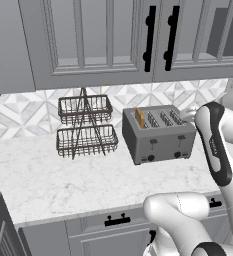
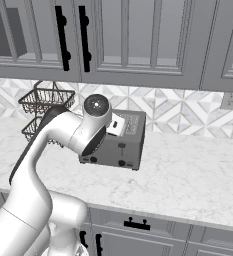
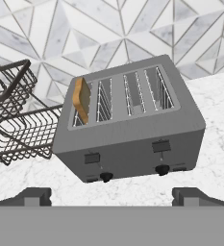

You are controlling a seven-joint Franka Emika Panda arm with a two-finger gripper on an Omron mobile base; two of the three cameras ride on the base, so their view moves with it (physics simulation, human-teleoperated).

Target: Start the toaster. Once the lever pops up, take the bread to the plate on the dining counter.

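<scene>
The grey four-slot toaster stands on the marble worktop against the tiled wall. The bread, a golden-tan slice, stands upright in the leftmost slot with its top half sticking out. Two levers and two dark knobs sit on the toaster's front face. My gripper is open, holding nothing, and hovers in front of and slightly above that face, apart from it. The plate and the dining counter are out of view.
A two-tier wire basket rack stands just left of the toaster. Grey wall cabinets hang above the worktop. My own arm covers the toaster's left part in the right base view. An outlet is on the wall.
</scene>
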